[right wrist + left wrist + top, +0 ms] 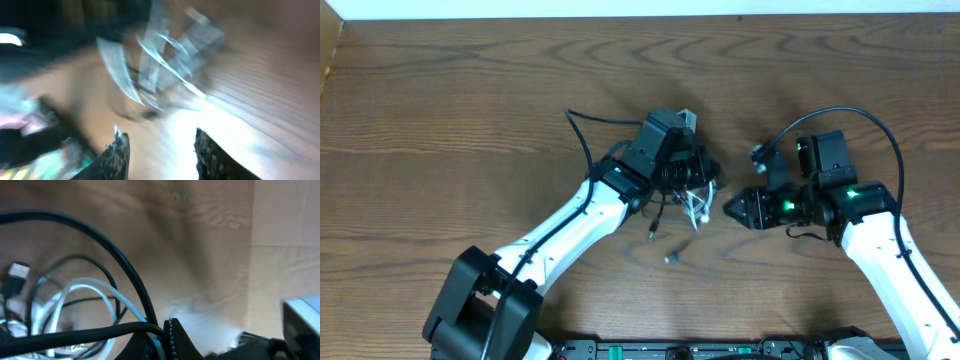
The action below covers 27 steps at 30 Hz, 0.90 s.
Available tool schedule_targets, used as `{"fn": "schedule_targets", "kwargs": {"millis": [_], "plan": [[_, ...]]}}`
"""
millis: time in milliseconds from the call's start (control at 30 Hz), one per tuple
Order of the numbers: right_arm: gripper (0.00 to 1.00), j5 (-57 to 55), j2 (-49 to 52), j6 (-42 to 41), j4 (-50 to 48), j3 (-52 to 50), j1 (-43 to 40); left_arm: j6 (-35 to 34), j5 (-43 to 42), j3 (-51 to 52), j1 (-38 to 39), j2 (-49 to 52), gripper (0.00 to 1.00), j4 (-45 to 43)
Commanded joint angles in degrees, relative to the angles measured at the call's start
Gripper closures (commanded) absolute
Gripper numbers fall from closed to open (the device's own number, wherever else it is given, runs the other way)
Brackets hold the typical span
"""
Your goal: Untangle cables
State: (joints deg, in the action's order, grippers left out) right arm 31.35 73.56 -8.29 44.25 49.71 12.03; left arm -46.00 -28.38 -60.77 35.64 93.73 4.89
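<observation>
The cables (692,198) hang bunched in a small knot of black and white cord above the middle of the table. One thin black end (651,230) trails toward the front, near a small plug (672,258). My left gripper (690,178) holds the knot up off the table. In the left wrist view the left gripper (169,339) is shut on a white cord (95,287) and a black cord (75,335). My right gripper (728,208) is just right of the knot, apart from it. In the blurred right wrist view the right gripper (160,147) is open and empty, with white loops (155,70) ahead.
The thick black arm cables arch above both wrists, the left one (578,128) and the right one (865,118). The wooden table (470,100) ends at a pale far edge (620,8). A small silver plug (18,272) hangs near the middle.
</observation>
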Motion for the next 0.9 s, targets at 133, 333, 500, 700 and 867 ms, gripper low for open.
{"fn": "schedule_targets", "kwargs": {"millis": [133,333,500,700,867], "plan": [[0.52,-25.14,-0.15,-15.43,1.79,0.09,0.0,15.17,-0.39,0.11,-1.55,-7.15,0.93,1.36],[0.46,-13.77,0.09,-24.04,-1.99,0.07,0.04,15.52,-5.4,0.13,-1.55,-12.57,0.92,2.1],[0.38,1.33,0.61,-29.83,-7.87,0.07,0.07,15.52,-5.53,0.13,-1.55,-15.21,0.92,2.14],[0.35,9.35,0.61,-35.8,-13.62,0.07,0.07,15.56,-5.68,0.13,-1.55,-15.61,0.93,3.08],[0.34,11.58,0.59,-37.13,-14.08,0.07,0.07,15.56,-5.68,0.13,-1.55,-15.63,0.93,3.67]]}}
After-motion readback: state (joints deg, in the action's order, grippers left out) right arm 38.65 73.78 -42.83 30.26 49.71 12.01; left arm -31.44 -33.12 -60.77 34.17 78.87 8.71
